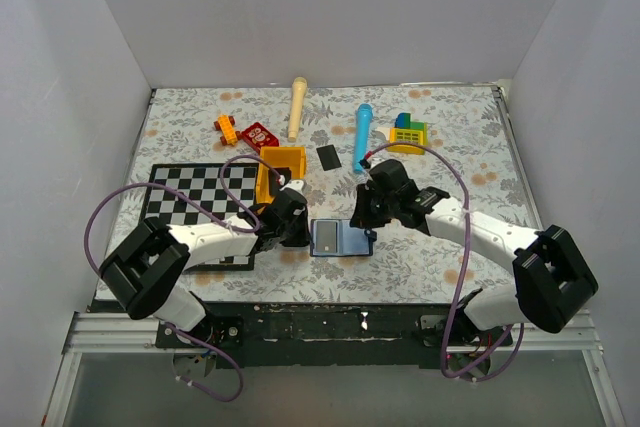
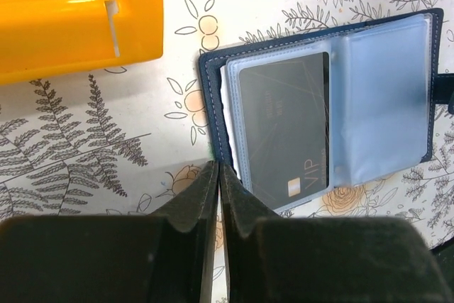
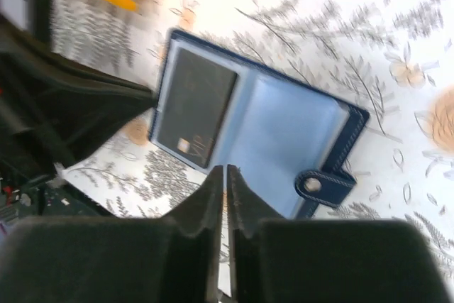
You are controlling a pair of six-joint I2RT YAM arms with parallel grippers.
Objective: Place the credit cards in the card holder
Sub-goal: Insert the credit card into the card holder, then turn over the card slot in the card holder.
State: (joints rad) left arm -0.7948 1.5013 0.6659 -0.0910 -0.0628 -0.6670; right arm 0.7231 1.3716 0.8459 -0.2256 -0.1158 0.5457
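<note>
The card holder (image 1: 338, 238) lies open on the floral table between my two grippers, its light blue clear pockets facing up. One black credit card (image 2: 284, 125) marked VIP sits in its left pocket (image 3: 195, 104). A second dark credit card (image 1: 328, 157) lies flat on the table farther back. My left gripper (image 2: 218, 168) is shut with nothing in it, its tips at the card holder's (image 2: 383, 104) near left edge. My right gripper (image 3: 225, 169) is also shut and empty, above the card holder's (image 3: 284, 133) back edge, beside the snap strap (image 3: 323, 184).
A yellow bin (image 1: 279, 169) stands just behind the left gripper, with a chessboard (image 1: 195, 197) to its left. At the back lie a wooden pin (image 1: 297, 105), a blue cylinder (image 1: 362, 135), a toy block house (image 1: 408, 132) and small red and orange pieces (image 1: 260, 134).
</note>
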